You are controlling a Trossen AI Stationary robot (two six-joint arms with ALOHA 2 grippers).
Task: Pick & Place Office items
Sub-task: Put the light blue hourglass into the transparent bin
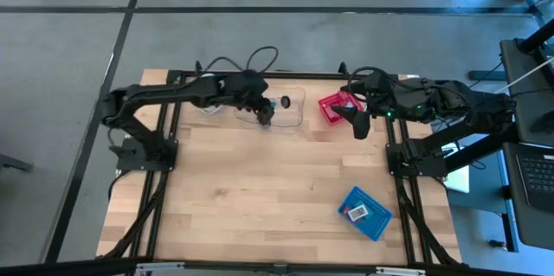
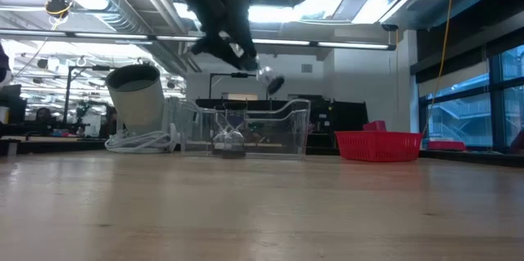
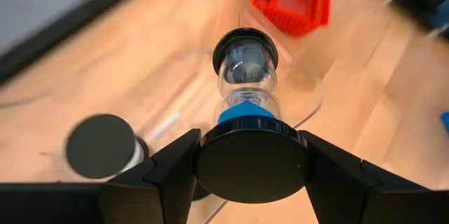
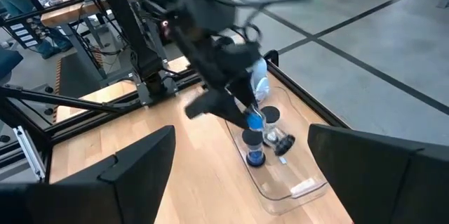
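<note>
Hourglass (image 3: pixel 245 87) clamped by end cap in left gripper (image 3: pixel 251 162), long axis pointing right and downward, directly above clear tray (image 1: pixel 290 112); right gripper (image 1: pixel 357 123) agape beside tray.

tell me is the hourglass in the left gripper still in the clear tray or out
Out: the left gripper holds the hourglass lifted above the clear tray; another hourglass stands inside.

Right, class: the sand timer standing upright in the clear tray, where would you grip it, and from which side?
Grip the upright sand timer across its round black top cap, coming straight down. It stands on end, cap uppermost, and the clear tray's walls would likely block a sideways approach. The left gripper holds another timer by its end cap.
</note>
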